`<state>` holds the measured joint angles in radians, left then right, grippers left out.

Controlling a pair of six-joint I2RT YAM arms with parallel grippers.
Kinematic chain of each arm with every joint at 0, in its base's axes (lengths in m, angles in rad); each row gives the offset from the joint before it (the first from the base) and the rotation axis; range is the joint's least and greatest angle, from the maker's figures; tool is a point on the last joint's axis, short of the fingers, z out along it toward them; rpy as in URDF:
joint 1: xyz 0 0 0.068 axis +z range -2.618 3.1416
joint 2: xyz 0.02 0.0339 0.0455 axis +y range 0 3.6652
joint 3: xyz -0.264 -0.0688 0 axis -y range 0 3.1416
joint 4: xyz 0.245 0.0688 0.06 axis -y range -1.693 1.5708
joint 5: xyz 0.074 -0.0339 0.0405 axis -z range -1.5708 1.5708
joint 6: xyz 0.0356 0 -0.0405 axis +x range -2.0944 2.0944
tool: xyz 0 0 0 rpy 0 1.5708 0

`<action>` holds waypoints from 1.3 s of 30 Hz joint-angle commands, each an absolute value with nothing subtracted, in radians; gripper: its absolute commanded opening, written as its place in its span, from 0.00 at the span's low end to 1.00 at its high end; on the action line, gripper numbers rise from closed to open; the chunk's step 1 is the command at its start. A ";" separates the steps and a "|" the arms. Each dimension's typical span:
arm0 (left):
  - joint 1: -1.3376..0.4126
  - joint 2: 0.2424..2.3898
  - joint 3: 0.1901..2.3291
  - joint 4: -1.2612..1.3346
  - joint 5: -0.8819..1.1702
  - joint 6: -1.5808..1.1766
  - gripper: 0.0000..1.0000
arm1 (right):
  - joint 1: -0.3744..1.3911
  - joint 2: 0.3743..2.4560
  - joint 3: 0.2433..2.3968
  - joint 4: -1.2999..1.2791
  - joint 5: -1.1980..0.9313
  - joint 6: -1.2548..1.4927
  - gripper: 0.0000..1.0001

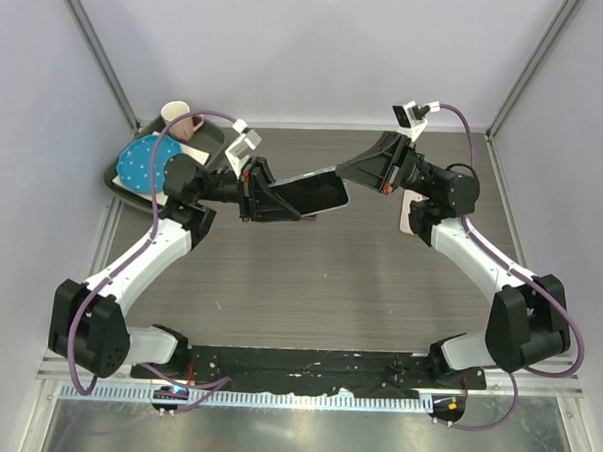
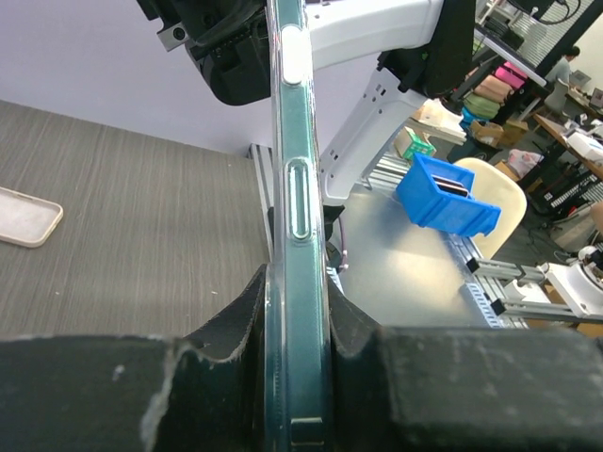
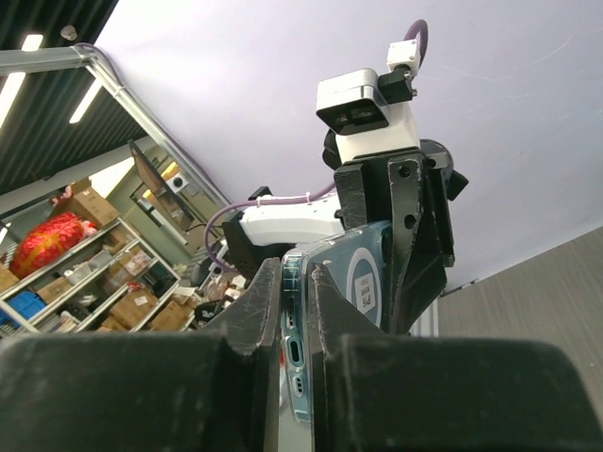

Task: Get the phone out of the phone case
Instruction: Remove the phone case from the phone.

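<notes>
- Worktop (image 1: pixel 309 286): the cased phone (image 1: pixel 311 193) is not on it. It's held in the air just toward 12 o'clock of centre, bridging the two arms.
- Left end effector (image 2: pixel 297 297): at the phone's 9 o'clock end, clamped on it across front and back.
- Right end effector (image 3: pixel 294 282): at the 2 o'clock end, pinched only on the case's thin edge.
- Phone: likely a rigid slab of moderate weight with a breakable glass face, so it needs a firm clamp and no twisting.
- Phone case (image 2: pixel 300 113): clear and glossy, so probably flexible and slippery. I'd anchor the body, then peel the lip at a corner.
- Spare beige case (image 2: pixel 28 217): lies flat on the worktop, well apart.
- Ring mark (image 3: pixel 364 282) on the back and button cover (image 2: pixel 298 200) on the edge: no brand or text is legible.
</notes>
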<state>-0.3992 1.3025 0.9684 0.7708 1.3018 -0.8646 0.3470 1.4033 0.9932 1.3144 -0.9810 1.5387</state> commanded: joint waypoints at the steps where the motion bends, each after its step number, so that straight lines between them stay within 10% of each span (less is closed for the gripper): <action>1: -0.420 1.301 0.999 0.894 1.345 -0.836 0.00 | 0.403 1.359 1.002 1.585 -0.976 1.664 0.01; 39: -0.535 1.279 1.075 1.402 1.471 -1.183 0.00 | 0.359 1.454 0.999 1.623 -0.989 1.686 0.01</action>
